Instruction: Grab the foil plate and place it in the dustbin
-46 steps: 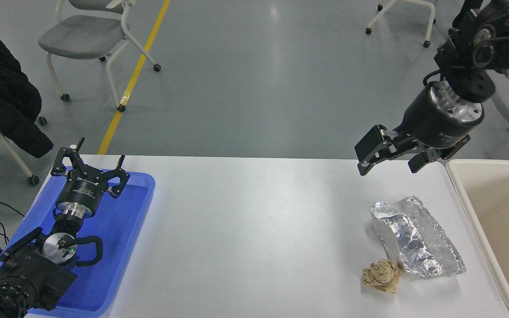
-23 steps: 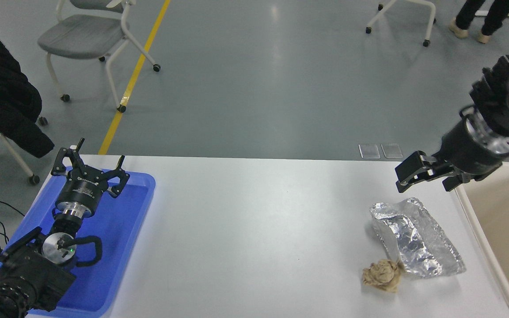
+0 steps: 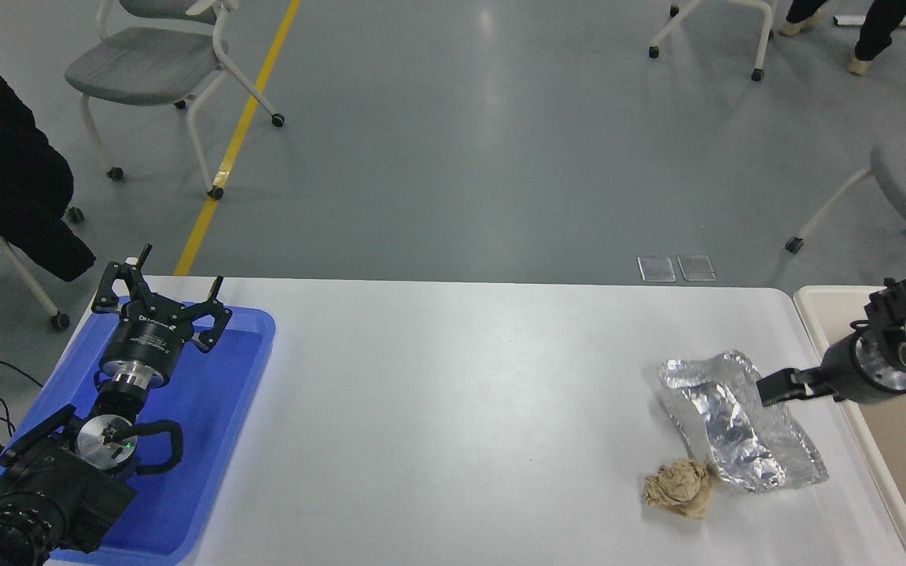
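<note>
The foil plate (image 3: 736, 428) lies crumpled and shiny on the right part of the white table. The cream dustbin (image 3: 826, 292) stands just right of it at the table's right end. My right gripper (image 3: 774, 388) comes in low from the right edge, across the dustbin's left rim, with its tip at the foil plate's upper right edge. It is seen side-on, so I cannot tell how it stands. My left gripper (image 3: 174, 271) is parked, open and empty, over the blue tray at the lower left.
A small crumpled brown paper wad (image 3: 677, 487) lies against the foil plate's lower left corner. A flat blue tray (image 3: 241, 377) sits at the table's left end. Chairs and a person's legs (image 3: 870, 31) are on the floor beyond the table.
My right gripper has come down and to the right from high above the table's far edge to the foil plate's upper right edge. The foil plate, paper wad and left arm have not moved.
</note>
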Action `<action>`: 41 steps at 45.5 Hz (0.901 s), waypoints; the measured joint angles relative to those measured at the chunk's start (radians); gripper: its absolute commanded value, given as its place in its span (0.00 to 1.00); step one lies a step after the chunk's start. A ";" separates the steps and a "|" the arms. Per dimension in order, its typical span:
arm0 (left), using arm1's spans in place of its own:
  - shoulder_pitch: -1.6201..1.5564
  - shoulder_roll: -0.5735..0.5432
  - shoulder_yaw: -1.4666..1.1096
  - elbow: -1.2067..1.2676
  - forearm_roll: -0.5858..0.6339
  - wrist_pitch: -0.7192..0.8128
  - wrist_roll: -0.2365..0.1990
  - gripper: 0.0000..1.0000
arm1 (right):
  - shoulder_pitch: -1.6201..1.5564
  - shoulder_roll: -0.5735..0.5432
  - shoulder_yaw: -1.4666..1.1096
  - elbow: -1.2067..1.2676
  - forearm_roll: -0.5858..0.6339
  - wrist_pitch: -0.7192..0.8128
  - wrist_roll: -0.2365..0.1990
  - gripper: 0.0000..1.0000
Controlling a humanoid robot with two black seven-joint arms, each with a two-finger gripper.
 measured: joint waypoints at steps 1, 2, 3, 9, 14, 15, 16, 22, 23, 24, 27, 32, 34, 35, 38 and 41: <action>0.000 0.000 0.000 0.000 0.000 0.000 0.000 1.00 | -0.026 0.008 0.013 -0.018 -0.005 -0.020 0.000 1.00; 0.000 0.000 0.000 0.000 0.000 0.000 0.000 1.00 | -0.043 0.014 0.021 -0.031 -0.007 -0.032 -0.001 1.00; 0.000 0.000 0.000 0.000 0.000 0.000 0.000 1.00 | -0.060 0.020 0.029 -0.042 -0.009 -0.043 -0.001 0.99; 0.000 0.000 0.000 0.000 0.000 0.000 0.000 1.00 | -0.155 0.057 0.083 -0.112 -0.021 -0.104 -0.002 0.94; 0.000 0.000 0.000 0.000 0.000 0.000 0.000 1.00 | -0.208 0.078 0.124 -0.151 -0.027 -0.143 -0.003 0.80; 0.000 0.000 0.000 0.000 0.000 0.000 0.000 1.00 | -0.215 0.081 0.130 -0.156 -0.027 -0.148 -0.003 0.76; 0.000 0.000 0.000 0.000 0.000 0.000 0.000 1.00 | -0.222 0.083 0.135 -0.160 -0.028 -0.152 -0.003 0.72; 0.000 0.000 0.000 0.000 0.000 0.000 0.000 1.00 | -0.256 0.095 0.178 -0.188 -0.031 -0.175 -0.005 0.41; 0.000 0.000 0.000 0.000 0.000 0.000 0.000 1.00 | -0.260 0.096 0.186 -0.191 -0.031 -0.178 -0.005 0.39; 0.000 0.000 0.000 0.000 0.000 0.000 0.000 1.00 | -0.266 0.098 0.196 -0.196 -0.032 -0.181 -0.006 0.32; 0.000 0.000 0.000 0.000 0.000 0.000 0.000 1.00 | -0.277 0.101 0.217 -0.203 -0.032 -0.186 -0.007 0.00; 0.000 0.000 0.000 0.000 0.000 0.000 0.000 1.00 | -0.288 0.103 0.242 -0.211 -0.031 -0.191 -0.008 0.00; 0.000 0.000 0.000 0.000 0.000 0.000 0.000 1.00 | -0.290 0.103 0.249 -0.211 -0.030 -0.192 -0.008 0.00; 0.000 0.000 0.000 0.000 0.000 0.000 0.000 1.00 | -0.291 0.103 0.251 -0.211 -0.030 -0.192 -0.008 0.00; 0.000 0.000 0.000 0.000 0.000 0.000 0.000 1.00 | -0.293 0.103 0.258 -0.211 -0.030 -0.192 -0.008 0.00; 0.000 0.000 0.000 0.000 0.000 0.000 0.000 1.00 | -0.293 0.102 0.262 -0.205 -0.030 -0.192 -0.007 0.00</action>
